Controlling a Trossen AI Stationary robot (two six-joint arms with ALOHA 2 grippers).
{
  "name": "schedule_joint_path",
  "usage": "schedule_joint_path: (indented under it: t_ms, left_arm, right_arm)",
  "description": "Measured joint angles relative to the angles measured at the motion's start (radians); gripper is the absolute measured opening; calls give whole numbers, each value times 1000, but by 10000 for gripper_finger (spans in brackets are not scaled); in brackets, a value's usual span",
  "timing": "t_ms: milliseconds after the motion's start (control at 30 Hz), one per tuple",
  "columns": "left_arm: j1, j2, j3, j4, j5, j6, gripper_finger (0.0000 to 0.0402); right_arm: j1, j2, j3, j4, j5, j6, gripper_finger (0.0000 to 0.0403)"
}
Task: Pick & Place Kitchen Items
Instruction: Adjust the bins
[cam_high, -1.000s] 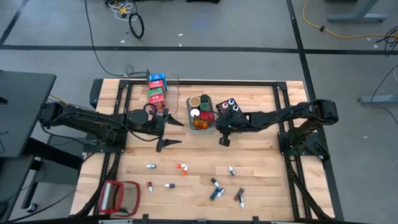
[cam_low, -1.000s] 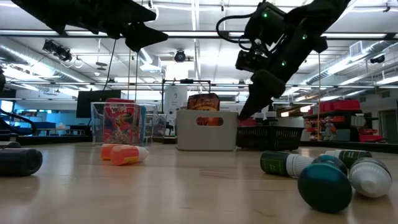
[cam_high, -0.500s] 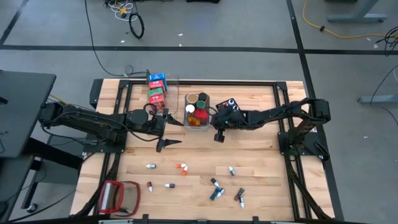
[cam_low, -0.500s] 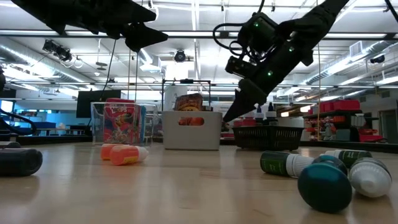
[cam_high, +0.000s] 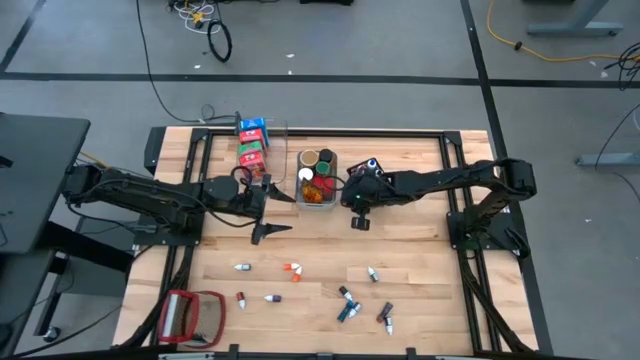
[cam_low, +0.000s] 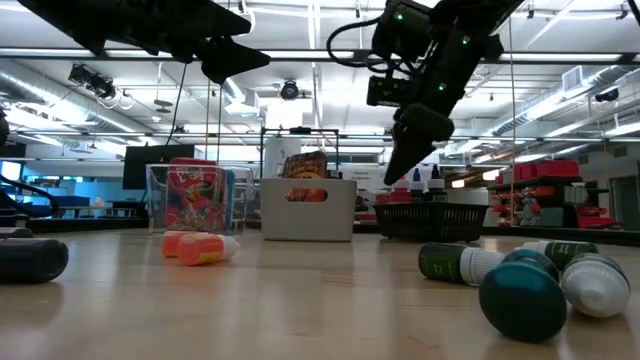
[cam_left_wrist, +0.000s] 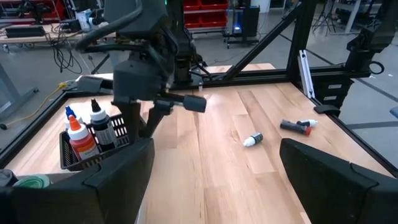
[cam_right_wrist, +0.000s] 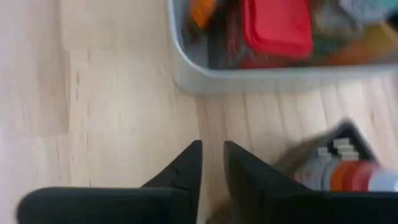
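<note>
My right gripper (cam_high: 359, 222) hangs above the table just right of the grey bin (cam_high: 300, 182), which holds jars and tins. It slants down, its fingers a narrow gap apart with nothing between them (cam_right_wrist: 211, 163). The black basket (cam_high: 365, 168) with small bottles stands beside it. A clear bin (cam_high: 255, 145) holds cartons at the far side. Small bottles lie loose on the near half of the table (cam_high: 292, 268), (cam_high: 345, 305). My left gripper (cam_high: 277, 213) waits wide open, left of the grey bin.
A red-framed flat object (cam_high: 195, 315) lies at the near left corner. Dark frame rails (cam_high: 455, 200) run along the table's sides. In the low view, bottles (cam_low: 520, 290) lie close to the camera and an orange one (cam_low: 200, 247) farther left. Bare wood lies between the bins and the bottles.
My right gripper went toward the table's left edge against the grey bin, which slid a little to the left. It then rose and drew back toward the right, tipping more steeply downward, and now hangs clear of the bin.
</note>
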Motion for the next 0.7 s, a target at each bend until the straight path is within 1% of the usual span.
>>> schedule_joint_path:
  t_ms: [167,400,500,600,633,700]
  left_arm:
    - [0,0,0,0,0,-1,355]
    - [0,0,0,1,0,-23,355]
    - [0,0,0,1,0,-26,355]
    - [0,0,0,1,0,-35,355]
    - [0,0,0,1,0,-35,355]
    - [0,0,0,0,0,-36,355]
  right_arm:
    - [0,0,1,-88,30,82,131]
    - [0,0,1,-177,28,194,206]
    - [0,0,1,-222,76,242,226]
    - [-1,0,1,-269,111,291,237]
    - [-1,0,1,-278,103,304,239]
    - [-4,0,1,-283,51,312,240]
